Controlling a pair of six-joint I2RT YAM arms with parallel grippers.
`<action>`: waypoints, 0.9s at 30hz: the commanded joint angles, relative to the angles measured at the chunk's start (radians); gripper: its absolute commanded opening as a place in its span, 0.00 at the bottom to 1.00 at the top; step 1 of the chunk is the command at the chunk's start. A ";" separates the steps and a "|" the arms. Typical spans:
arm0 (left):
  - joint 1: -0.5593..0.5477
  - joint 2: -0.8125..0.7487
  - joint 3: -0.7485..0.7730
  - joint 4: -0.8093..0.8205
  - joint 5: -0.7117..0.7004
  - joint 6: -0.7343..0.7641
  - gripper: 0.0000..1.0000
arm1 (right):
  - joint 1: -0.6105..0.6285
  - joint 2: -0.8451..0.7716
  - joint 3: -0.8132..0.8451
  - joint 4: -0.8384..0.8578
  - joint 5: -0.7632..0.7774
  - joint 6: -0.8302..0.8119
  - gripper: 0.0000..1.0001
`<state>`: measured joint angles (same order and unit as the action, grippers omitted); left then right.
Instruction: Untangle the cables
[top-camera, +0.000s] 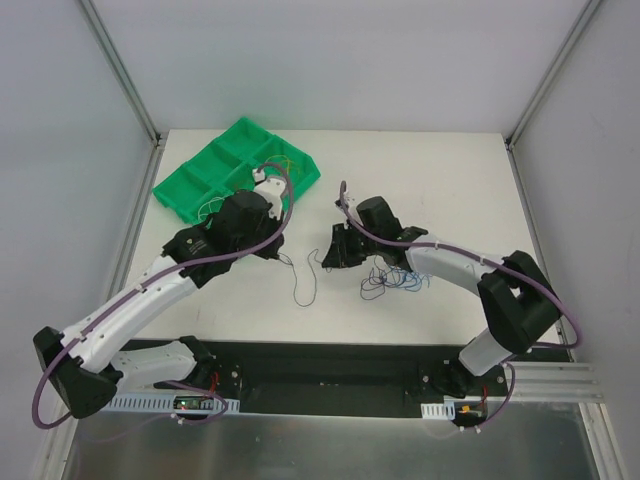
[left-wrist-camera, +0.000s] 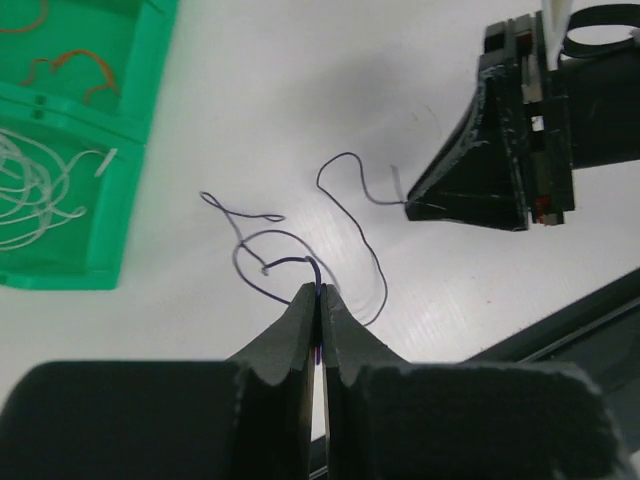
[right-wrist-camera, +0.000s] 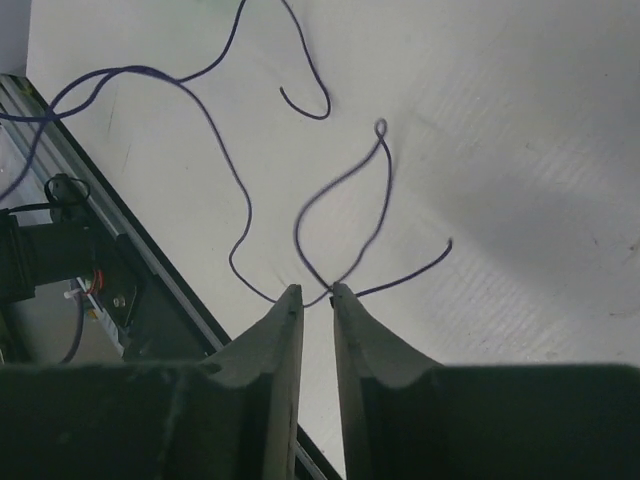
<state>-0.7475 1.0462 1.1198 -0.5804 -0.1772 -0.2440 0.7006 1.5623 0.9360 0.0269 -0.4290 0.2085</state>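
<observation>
A thin purple cable (top-camera: 303, 285) lies in loose loops on the white table between my two grippers. My left gripper (left-wrist-camera: 321, 290) is shut on one strand of the purple cable (left-wrist-camera: 272, 233), which rises from the fingertips and curls away over the table. My right gripper (right-wrist-camera: 316, 293) is open by a narrow gap. The purple cable (right-wrist-camera: 381, 127) crosses just in front of its tips without being pinched. In the top view the left gripper (top-camera: 280, 254) and right gripper (top-camera: 327, 262) face each other. A small tangle of blue and purple cables (top-camera: 390, 280) lies under the right arm.
A green compartment tray (top-camera: 190, 185) stands at the back left of the table. It holds white cables (left-wrist-camera: 40, 190) and orange cables (left-wrist-camera: 70, 70) in separate compartments. The black rail (top-camera: 330, 370) runs along the near edge.
</observation>
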 joint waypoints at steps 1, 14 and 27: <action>0.007 0.086 -0.040 0.146 0.220 -0.074 0.00 | 0.004 0.004 0.073 -0.016 -0.037 -0.053 0.24; 0.002 0.466 0.060 0.195 0.429 -0.115 0.00 | -0.205 -0.318 -0.317 0.244 0.192 -0.031 0.45; -0.138 0.528 0.040 0.197 0.435 -0.101 0.14 | -0.316 -0.600 -0.500 0.364 0.260 -0.009 0.46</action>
<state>-0.8471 1.5585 1.1385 -0.3985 0.2390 -0.3496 0.4015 1.0042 0.4492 0.3069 -0.1932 0.1856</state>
